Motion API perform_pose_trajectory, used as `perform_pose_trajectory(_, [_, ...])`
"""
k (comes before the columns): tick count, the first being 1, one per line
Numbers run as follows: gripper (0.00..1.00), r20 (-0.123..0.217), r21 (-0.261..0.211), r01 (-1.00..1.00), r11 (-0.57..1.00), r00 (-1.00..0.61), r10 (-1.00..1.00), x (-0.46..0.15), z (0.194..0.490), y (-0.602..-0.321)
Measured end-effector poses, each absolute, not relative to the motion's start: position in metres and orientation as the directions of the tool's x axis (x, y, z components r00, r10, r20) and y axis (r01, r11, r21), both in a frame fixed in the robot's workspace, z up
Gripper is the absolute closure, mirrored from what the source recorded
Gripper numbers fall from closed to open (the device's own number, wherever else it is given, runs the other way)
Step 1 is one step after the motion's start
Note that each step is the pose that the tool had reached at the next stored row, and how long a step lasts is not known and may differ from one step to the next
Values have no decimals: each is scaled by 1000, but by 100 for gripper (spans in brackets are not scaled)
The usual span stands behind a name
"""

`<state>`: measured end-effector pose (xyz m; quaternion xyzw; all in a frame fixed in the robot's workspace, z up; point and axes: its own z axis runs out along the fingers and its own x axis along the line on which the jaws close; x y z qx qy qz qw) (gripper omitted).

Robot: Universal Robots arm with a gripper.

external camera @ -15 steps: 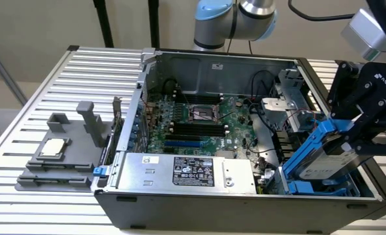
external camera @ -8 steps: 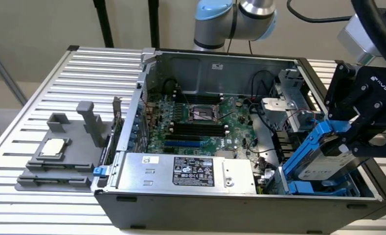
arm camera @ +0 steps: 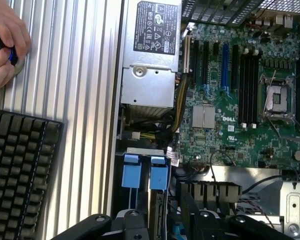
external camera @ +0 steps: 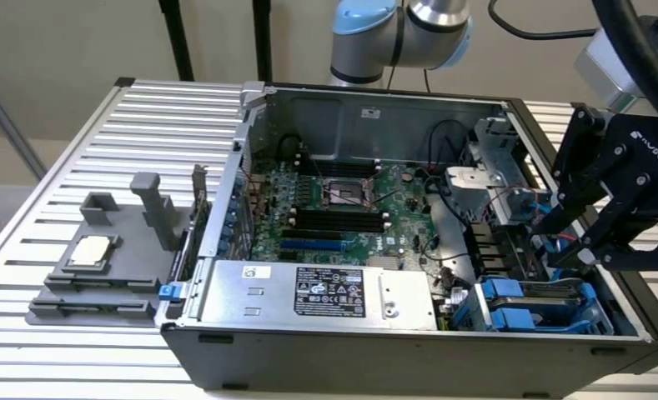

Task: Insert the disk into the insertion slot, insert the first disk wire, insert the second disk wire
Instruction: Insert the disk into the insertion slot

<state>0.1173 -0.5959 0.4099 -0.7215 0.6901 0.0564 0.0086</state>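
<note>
My pincer (external camera: pixel 562 243) hangs spread inside the open computer case (external camera: pixel 418 343), and I see nothing clamped between its fingers. On a dial laid over the case in the exterior view, I am at 3 o'clock, just above the drive corner.

The disk (external camera: pixel 551 293) lies at about 4 o'clock. It looks to stand on edge in the insertion slot (external camera: pixel 601 321), right below my fingers and not touching them. Thin red and blue wires (external camera: pixel 525 198) run close by at about 2 o'clock. I cannot tell whether any of them is plugged into the disk.

I judge the disk to be dense and stiff, heavy for its size. Its bare metal is smooth and would slip, and it would not take a knock well. The best hold is on the blue plastic carrier, at its edges or on the blue tabs (arm camera: pixel 131 172), never on the labelled face. The wires look limp, so I would grip the hard plug and not the cord.

By my count:
- One disk and two slots, with two blue tabs side by side.
- One power-supply box (external camera: pixel 318 292) at 6 o'clock.
- One motherboard (external camera: pixel 340 208) at the centre.
- One keyboard (arm camera: pixel 20 175) on the slatted tabletop (external camera: pixel 106 125).
- One person's hand (arm camera: pixel 2 47) beside the keyboard, closed on something small.
</note>
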Motion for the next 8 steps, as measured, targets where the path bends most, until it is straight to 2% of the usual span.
perform_pose_trajectory(8, [63, -93, 65, -997, -48, 42, -995, 118, 410, -594])
